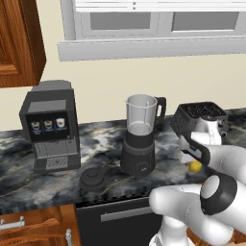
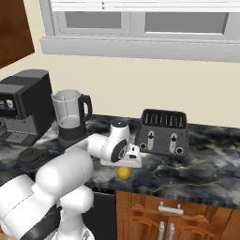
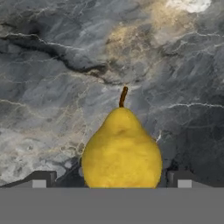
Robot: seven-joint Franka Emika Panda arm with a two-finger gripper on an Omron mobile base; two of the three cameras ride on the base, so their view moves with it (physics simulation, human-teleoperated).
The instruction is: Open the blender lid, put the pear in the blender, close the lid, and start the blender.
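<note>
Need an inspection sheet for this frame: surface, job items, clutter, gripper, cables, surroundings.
Surface: dark marbled counter.
Blender: upright, jar open, nothing seen inside.
Blender lid: off, lying on the counter left of the blender base.
Pear: on the counter in front of the toaster, between the gripper's fingertips, not clamped.
Clutter: coffee machine at left, toaster at right.
Gripper: open, low over the pear.
Cables: nothing seen.
Surroundings: window above, wooden cabinets below.

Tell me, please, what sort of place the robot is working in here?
A rendered home kitchen, most likely: a dark marble counter carries a coffee machine, a blender and a toaster, with wooden cabinets below.
</note>
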